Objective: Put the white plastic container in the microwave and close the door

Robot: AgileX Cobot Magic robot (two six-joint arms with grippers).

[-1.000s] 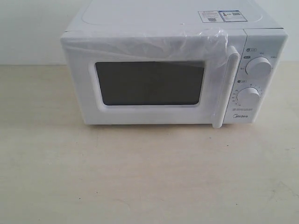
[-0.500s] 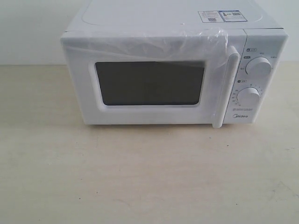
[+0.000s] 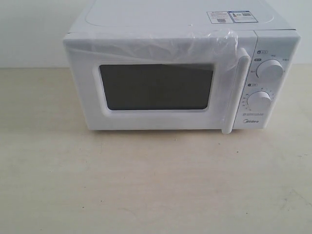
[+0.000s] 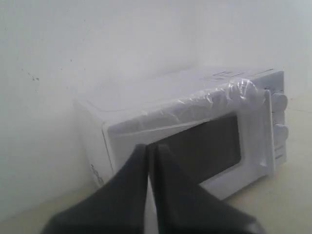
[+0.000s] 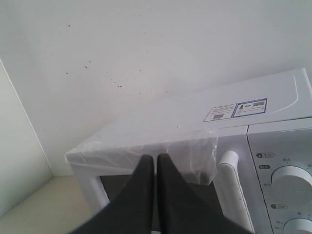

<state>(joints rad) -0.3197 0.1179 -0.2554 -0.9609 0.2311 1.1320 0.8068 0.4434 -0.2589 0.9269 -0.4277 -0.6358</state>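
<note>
The boxy white microwave (image 3: 170, 22) stands on the far side of the table, its door (image 3: 87, 87) shut. The door's dark rectangular window (image 3: 156, 87) has rounded corners and hides what is inside. Crinkled clear film (image 3: 204, 44) wraps the door's top edge. To the right come a vertical bar handle (image 3: 236, 90), then two round knobs (image 3: 269, 69). Label stickers (image 3: 231, 16) lie on top. The table (image 3: 146, 185) is pale, faintly grained wood; the wall (image 3: 29, 29) is plain white. The left gripper (image 4: 149, 146) and the right gripper (image 5: 155, 157) have their dark fingers pressed together, holding nothing.
</note>
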